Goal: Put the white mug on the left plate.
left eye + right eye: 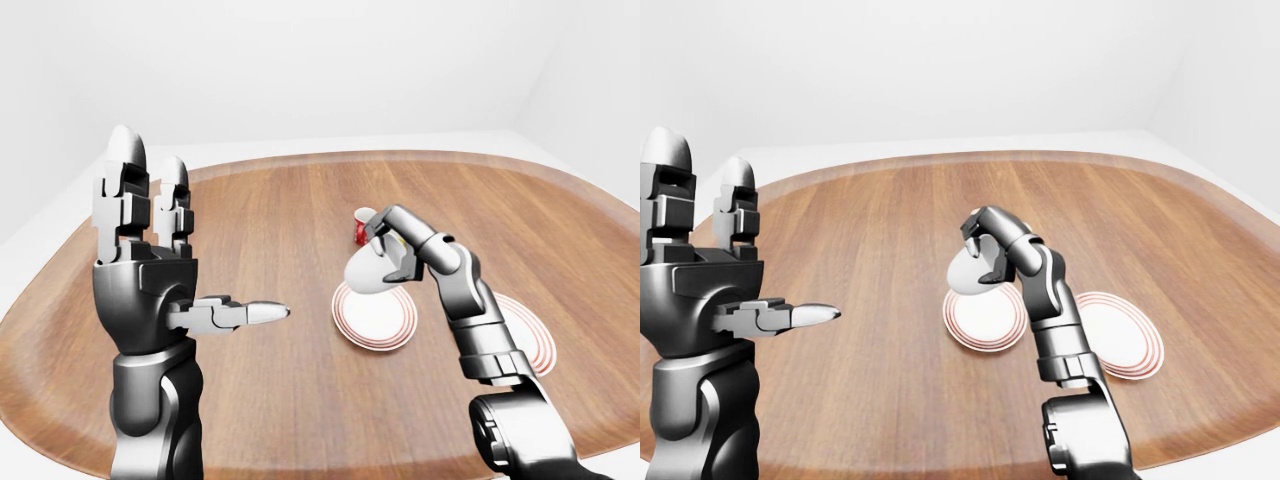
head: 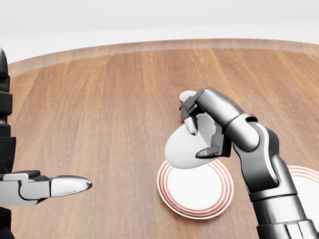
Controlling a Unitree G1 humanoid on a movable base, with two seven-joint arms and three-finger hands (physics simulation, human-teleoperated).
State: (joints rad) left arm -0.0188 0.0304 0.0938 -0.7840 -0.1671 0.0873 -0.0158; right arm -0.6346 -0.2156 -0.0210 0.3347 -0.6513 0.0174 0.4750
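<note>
White mug (image 2: 185, 145), clenched in the right robot hand (image 2: 203, 130) and tilted above the left plate's (image 2: 195, 193) 12 o'clock rim, could tip or roll off if released there, toward the red cup (image 1: 362, 226) on the bench (image 2: 99, 99).

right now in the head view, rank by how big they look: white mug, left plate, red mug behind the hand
1. left plate, widest
2. white mug, held in the right hand, raised nearer the camera, so its look may flatter it
3. red mug, mostly hidden, so only its visible part counts
</note>
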